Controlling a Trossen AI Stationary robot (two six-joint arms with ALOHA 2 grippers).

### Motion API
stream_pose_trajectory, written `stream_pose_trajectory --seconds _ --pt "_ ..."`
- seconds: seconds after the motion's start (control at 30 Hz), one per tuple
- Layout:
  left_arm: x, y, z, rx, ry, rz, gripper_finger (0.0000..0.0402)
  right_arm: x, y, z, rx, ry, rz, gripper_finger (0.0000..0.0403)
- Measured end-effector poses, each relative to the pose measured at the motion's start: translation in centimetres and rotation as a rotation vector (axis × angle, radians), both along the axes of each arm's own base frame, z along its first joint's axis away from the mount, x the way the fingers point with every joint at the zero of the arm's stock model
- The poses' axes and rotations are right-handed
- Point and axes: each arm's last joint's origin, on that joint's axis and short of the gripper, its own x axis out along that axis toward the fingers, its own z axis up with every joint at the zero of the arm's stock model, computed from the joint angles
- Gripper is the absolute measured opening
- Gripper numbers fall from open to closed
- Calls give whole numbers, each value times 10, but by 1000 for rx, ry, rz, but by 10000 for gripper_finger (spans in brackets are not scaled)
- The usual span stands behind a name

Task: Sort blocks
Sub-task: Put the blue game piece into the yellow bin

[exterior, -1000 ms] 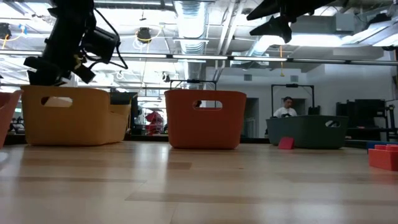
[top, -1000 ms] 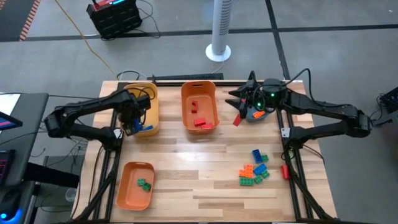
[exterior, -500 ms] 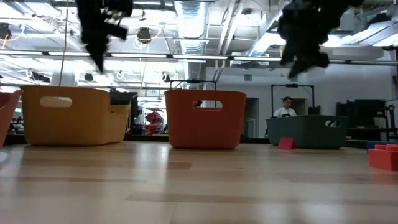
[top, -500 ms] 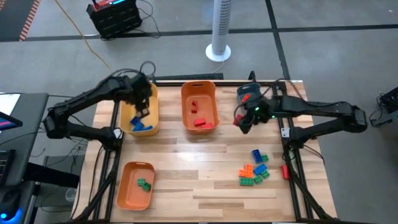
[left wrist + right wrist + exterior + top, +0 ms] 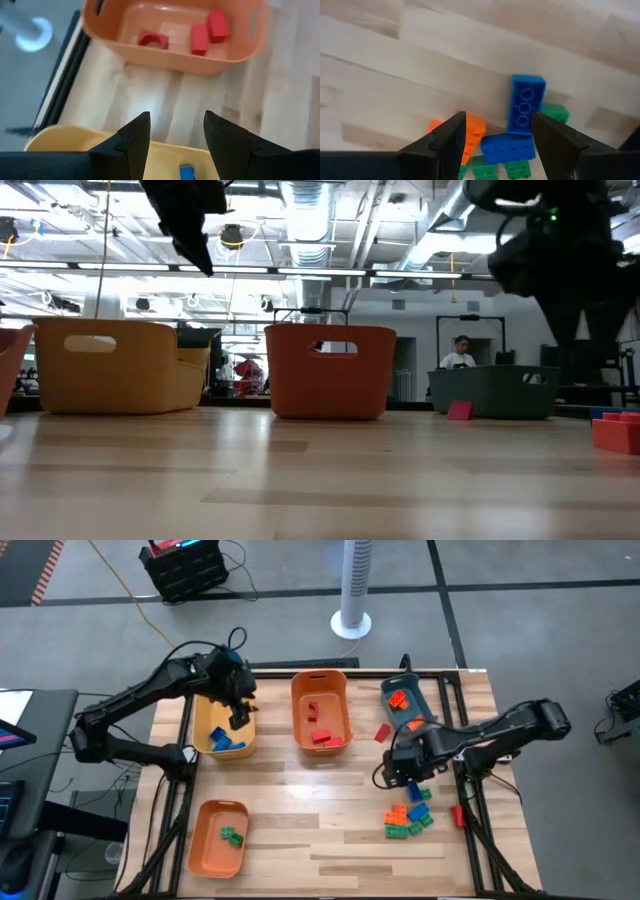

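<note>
- Right gripper (image 5: 495, 145) is held above the blocks (image 5: 407, 812) right of the orange bin (image 5: 320, 710); fingers apart, empty
- Left gripper (image 5: 175, 145) is held over the yellow bin (image 5: 225, 725); fingers apart, empty

Even, bright overhead light fills the top-down picture, with only soft, short shadows beside the bins (image 5: 320, 710) on the pale table (image 5: 300, 840). In the level view, ceiling lamps (image 5: 310, 200) glare at upper centre, leaving both arms as dark, smeared silhouettes. The wrist pictures are soft, with a washed-out sheen on the wood.
</note>
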Motion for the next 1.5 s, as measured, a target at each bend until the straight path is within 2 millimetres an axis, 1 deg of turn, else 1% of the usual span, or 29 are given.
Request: stream_pose_trajectory --seconds 0.1,0.23,0.5,0.6,0.7,0.87,1.03,1.1,1.2,1.3,1.4,1.5 --pt "1 -1 0 6 -5 -49 179 -2 5 -11 4 26 -44 235" --pt "0 -1 -1 2 7 -58 179 -7 6 -27 9 33 -81 236" --pt "-1 -2 -1 -18 14 -40 179 -20 2 -47 -9 92 -55 236" --pt "-1 -2 -1 -26 7 -26 179 -22 0 -61 8 66 -44 236" --pt "0 -1 -1 -35 -7 -5 179 -19 -2 -70 33 -8 -38 236" --pt "0 -1 0 -59 -21 33 179 -27 -6 -80 25 29 -34 232" --pt "0 -1 0 -72 -30 63 179 -30 -6 -82 16 34 44 211" --pt "0 0 0 -67 -29 70 179 -30 -6 -82 12 34 65 191" --pt "0 0 0 -62 -25 87 179 -29 -6 -82 12 28 68 150" --pt "0 0 0 -77 -31 114 179 -28 -6 -79 16 -6 81 116" --pt "0 -1 0 -110 -48 98 179 -19 -10 -67 -28 -89 116 110" --pt "3 -2 1 -157 -92 43 179 -3 -18 -41 -133 -253 164 120"
